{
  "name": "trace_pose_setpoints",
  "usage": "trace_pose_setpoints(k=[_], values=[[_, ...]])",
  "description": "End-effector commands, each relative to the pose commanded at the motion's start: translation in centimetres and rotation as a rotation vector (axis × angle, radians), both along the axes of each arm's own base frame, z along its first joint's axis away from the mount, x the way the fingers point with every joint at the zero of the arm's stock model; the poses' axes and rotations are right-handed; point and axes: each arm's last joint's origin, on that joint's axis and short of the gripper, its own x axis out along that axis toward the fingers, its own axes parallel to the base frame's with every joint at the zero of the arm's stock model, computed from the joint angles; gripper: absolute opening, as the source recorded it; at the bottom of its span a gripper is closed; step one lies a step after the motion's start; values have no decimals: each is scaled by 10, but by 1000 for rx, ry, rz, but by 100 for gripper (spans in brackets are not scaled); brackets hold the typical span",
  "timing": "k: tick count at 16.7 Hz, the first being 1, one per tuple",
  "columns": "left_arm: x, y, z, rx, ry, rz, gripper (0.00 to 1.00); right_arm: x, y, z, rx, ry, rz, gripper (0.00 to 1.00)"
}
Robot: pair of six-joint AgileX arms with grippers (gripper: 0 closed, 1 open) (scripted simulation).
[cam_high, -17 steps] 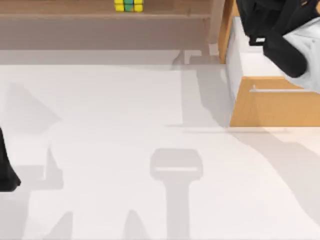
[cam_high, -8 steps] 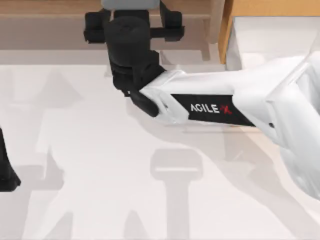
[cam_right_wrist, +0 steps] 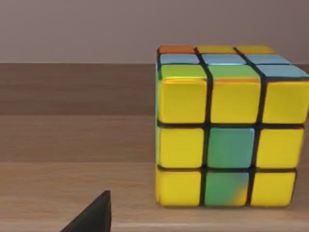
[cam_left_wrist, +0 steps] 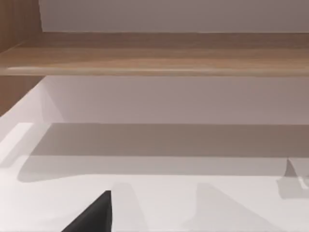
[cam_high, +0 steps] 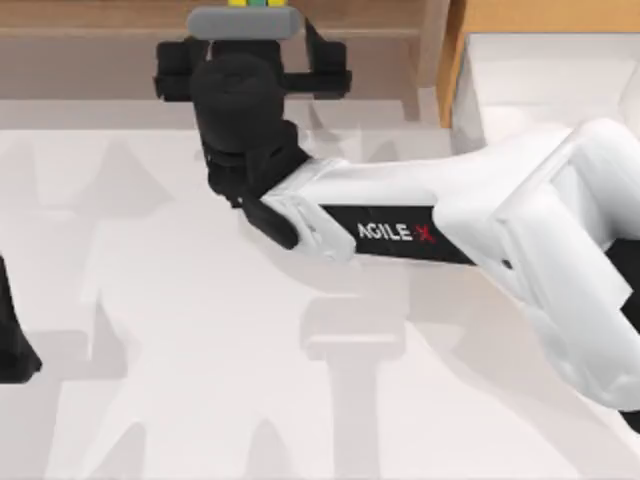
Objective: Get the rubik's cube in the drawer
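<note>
Right gripper point(cam_high: 250, 12): you are reaching it toward the brown wooden shelf point(cam_high: 100, 20); finger spread cannot be told.
Cube: the small yellow-tiled rubik's cube point(cam_right_wrist: 229, 128) is sitting on the shelf, not gripped.
Left arm point(cam_high: 12, 340): parked at the table's left edge.

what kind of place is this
Likely a rendered tabletop test scene: a plain white table, a brown wooden shelf holding a rubik's cube, and a drawer with a white interior.

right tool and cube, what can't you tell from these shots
- Top view: the right arm's tool covers most of the rubik's cube; the top edge cuts off the rest.
- Whether its fingers are open or touching the cube: hidden under the wrist.
- Drawer: front and handle hidden by the arm.
</note>
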Motion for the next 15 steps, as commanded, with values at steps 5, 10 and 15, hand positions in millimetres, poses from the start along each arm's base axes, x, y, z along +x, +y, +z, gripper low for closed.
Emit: trace_pose_setpoints(k=[5, 10, 15], values=[[0, 0, 0, 0, 0, 0, 100, 24, -9, 10, 5, -7, 3, 100], [0, 0, 0, 0, 0, 0, 100, 55, -7, 11, 5, -8, 5, 100], [0, 0, 0, 0, 0, 0, 100, 58, 2, 1, 4, -4, 3, 100]])
